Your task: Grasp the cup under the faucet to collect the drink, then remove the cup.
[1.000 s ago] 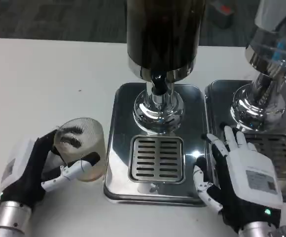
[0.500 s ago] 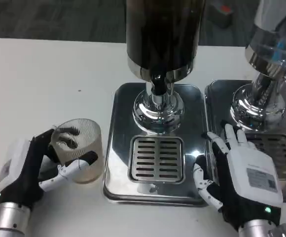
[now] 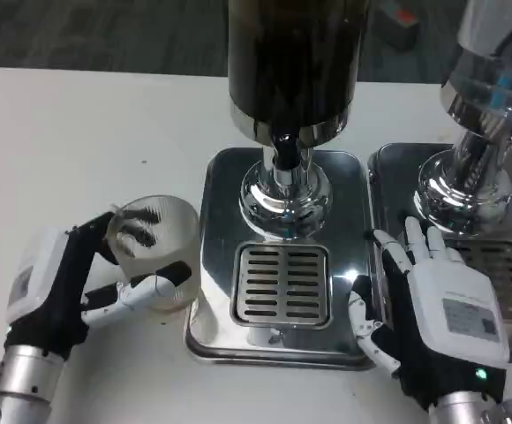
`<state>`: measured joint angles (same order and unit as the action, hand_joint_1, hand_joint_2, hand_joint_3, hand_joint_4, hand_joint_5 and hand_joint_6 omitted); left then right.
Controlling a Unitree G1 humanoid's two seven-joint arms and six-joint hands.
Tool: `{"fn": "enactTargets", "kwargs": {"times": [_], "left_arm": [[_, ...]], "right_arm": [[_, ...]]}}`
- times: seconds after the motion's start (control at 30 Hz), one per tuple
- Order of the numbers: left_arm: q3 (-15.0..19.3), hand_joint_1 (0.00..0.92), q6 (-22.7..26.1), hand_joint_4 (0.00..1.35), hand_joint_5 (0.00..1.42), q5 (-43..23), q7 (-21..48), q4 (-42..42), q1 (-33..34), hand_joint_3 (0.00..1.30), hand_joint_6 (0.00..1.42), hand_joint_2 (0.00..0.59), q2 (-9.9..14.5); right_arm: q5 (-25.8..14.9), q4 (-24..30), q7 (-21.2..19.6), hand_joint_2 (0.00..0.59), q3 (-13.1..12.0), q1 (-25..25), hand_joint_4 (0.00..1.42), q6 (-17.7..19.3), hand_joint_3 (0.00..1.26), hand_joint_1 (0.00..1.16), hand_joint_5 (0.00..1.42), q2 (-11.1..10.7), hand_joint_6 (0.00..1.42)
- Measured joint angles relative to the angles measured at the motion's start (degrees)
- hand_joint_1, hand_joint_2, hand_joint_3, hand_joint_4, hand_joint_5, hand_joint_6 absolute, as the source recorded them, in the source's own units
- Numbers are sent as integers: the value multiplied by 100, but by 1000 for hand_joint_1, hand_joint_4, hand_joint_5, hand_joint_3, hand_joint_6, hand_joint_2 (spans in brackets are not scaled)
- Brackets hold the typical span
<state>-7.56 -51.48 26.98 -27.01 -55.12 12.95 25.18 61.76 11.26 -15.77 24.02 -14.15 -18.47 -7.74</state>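
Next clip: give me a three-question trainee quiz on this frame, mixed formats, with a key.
1. True or false: the cup stands on the drip grille.
2. Which hand holds the cup? A) left hand B) right hand C) neither
3. Fill in: the right hand lies open between two drip ____.

Key:
1. False; it is held just above the table, left of the tray.
2. A
3. trays
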Motion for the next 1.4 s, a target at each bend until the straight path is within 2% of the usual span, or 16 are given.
{"fn": "enactTargets", "kwargs": {"times": [0.27, 0.43, 0.5, 0.63, 0.87, 1.13, 1.4], "left_arm": [[-42, 366, -86, 628, 798, 187, -23, 0, 408, 535, 701, 97, 34], [-377, 362, -88, 628, 798, 813, -312, 5, 520, 535, 701, 94, 83], [-627, 362, -75, 628, 798, 1018, -337, -22, 654, 535, 701, 94, 5], [-808, 361, -71, 628, 798, 1120, -341, -184, 909, 535, 701, 93, -172], [-1016, 360, -52, 621, 792, 1224, -493, -418, 1035, 535, 701, 93, -238], [-1334, 350, 200, 609, 780, 1474, -1017, -650, 1281, 528, 689, 95, -485], [-1526, 281, 395, 557, 737, 1608, -1318, -875, 1476, 486, 653, 85, -626]], "right_arm": [[3, 5, -14, 567, -5, -5, 0, -24, 197, 291, 0, -8, 68], [82, 44, -59, 567, -4, -78, 0, -118, 197, 296, 0, 27, 66], [109, 58, -78, 567, -5, -93, 0, -145, 197, 297, 0, 37, 66], [170, 166, -133, 567, -2, -180, 0, -218, 197, 300, 0, 79, 65], [205, 261, -223, 567, 4, -353, 0, -372, 197, 304, 0, 191, 65], [215, 278, -238, 567, 1, -381, 0, -421, 197, 307, 0, 258, 65], [326, 348, -237, 576, 31, -398, 0, -441, 182, 314, 0, 282, 65]]}}
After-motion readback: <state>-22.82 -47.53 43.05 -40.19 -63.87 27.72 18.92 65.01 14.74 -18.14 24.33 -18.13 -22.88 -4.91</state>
